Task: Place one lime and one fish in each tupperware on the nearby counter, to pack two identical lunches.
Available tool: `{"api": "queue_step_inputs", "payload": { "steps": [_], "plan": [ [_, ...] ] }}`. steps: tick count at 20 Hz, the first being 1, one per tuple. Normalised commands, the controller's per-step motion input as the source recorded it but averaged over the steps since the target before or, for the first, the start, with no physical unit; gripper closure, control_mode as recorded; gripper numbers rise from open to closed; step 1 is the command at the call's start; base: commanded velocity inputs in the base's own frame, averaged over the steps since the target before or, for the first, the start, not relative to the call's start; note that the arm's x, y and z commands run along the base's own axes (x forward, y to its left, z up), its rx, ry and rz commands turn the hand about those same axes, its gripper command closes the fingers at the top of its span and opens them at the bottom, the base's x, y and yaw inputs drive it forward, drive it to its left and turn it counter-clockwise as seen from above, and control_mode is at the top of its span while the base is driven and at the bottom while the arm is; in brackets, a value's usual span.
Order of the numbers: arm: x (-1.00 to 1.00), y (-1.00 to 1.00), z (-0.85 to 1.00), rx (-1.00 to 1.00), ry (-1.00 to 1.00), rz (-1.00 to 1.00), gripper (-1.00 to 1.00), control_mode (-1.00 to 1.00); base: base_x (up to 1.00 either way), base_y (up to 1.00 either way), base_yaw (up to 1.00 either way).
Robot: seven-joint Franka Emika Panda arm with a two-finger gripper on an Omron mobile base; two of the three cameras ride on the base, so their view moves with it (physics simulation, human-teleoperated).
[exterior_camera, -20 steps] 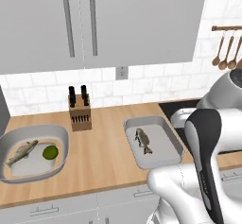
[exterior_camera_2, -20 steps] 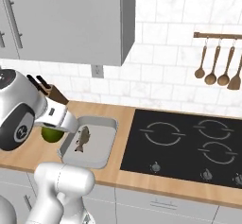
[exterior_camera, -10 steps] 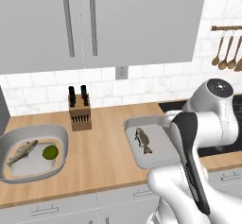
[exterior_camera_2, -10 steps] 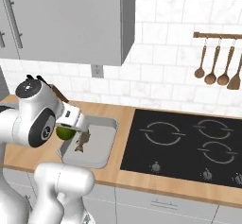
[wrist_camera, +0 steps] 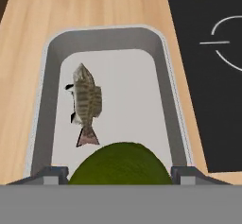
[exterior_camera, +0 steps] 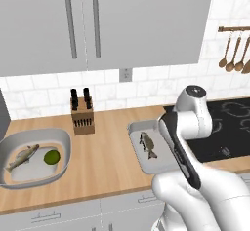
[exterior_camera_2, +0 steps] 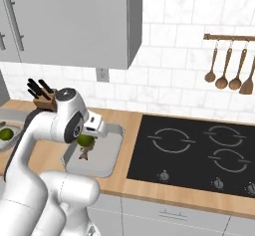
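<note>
While the gripper hangs over the tub, its wide-spread fingers clasp a lime above the fish; no writing is readable anywhere.

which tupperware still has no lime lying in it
The tupperware beside the cooktop: only a fish lies inside. The far-left tub holds fish plus lime.

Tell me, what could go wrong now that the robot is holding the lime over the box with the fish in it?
1. The lime is round. Dropped from above the tupperware, it might bounce or roll over the rim onto the counter.
2. It could land on the fish already lying inside and knock it aside.
3. The gripper holds the lime only by its two sides, so it might slip out early.
</note>
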Motion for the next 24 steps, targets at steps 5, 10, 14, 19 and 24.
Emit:
{"api": "queue_step_inputs", "payload": {
  "steps": [5,10,14,19,24],
  "plan": [
    [0.53,0.0,-0.61,-0.02,0.0,0.0,1.0,-1.0,0.0,0.0,0.0],
    [0.39,-0.04,-0.25,0.0,-0.01,0.01,1.0,-1.0,0.0,0.0,0.0],
    [0.41,0.0,-0.46,0.0,0.0,0.01,1.0,-1.0,0.0,0.0,0.0],
    [0.34,0.0,-0.37,0.0,-0.01,0.01,-1.0,-1.0,0.0,0.0,0.0],
    [0.09,-0.05,-0.01,0.0,-0.02,0.01,-1.0,-1.0,0.0,0.0,0.0]
  ]
}}
